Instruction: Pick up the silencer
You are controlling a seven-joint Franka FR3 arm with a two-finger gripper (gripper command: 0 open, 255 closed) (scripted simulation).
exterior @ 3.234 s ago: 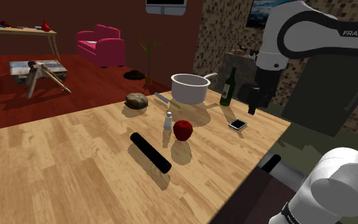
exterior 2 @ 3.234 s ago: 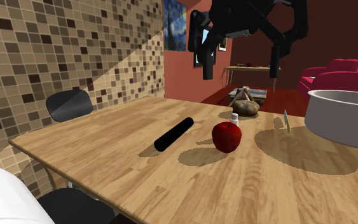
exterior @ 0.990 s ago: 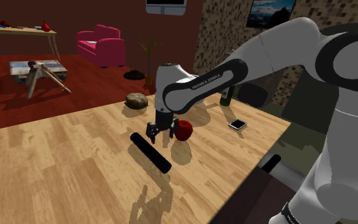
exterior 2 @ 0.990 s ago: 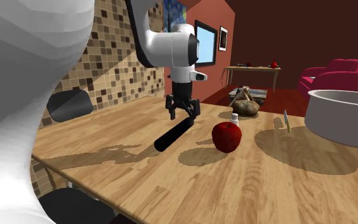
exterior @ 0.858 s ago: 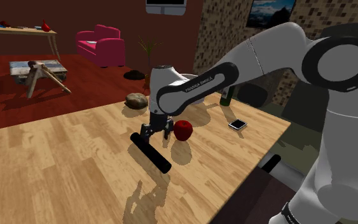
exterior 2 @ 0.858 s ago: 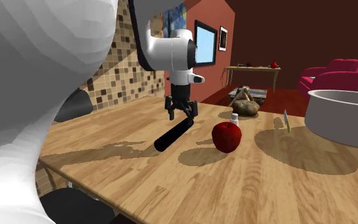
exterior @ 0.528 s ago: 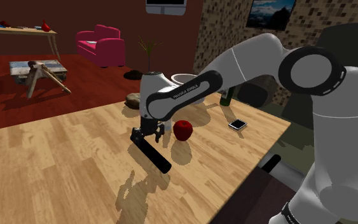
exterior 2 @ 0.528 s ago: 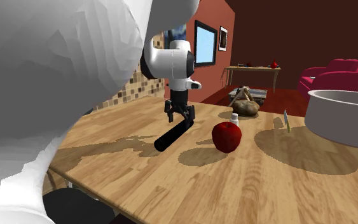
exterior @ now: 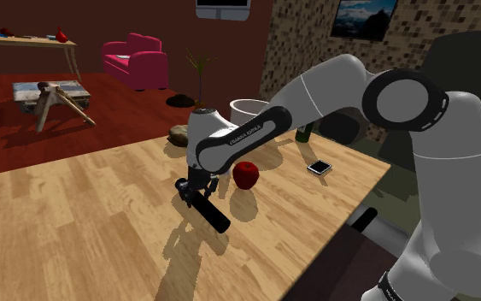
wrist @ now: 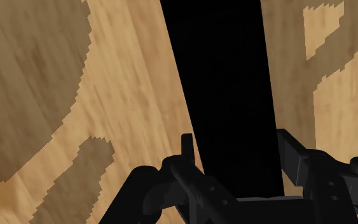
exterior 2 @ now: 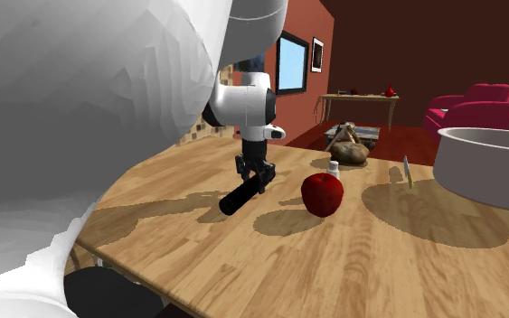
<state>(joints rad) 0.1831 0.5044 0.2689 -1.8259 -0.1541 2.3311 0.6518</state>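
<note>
As the silencer (exterior: 214, 217) lies flat on the table (exterior: 76, 222), near the red apple (exterior: 245, 174), it is straddled at one end by the gripper (exterior: 194, 193). The fingers (wrist: 187, 151) are seen spread on both sides of it, not yet closed. The approach is judged done; closing and lifting are left

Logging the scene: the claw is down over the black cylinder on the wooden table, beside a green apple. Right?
No: the apple is red, not green, as the shoulder view shows. The claw is down over the black cylinder on the wooden table, beside it.
</note>
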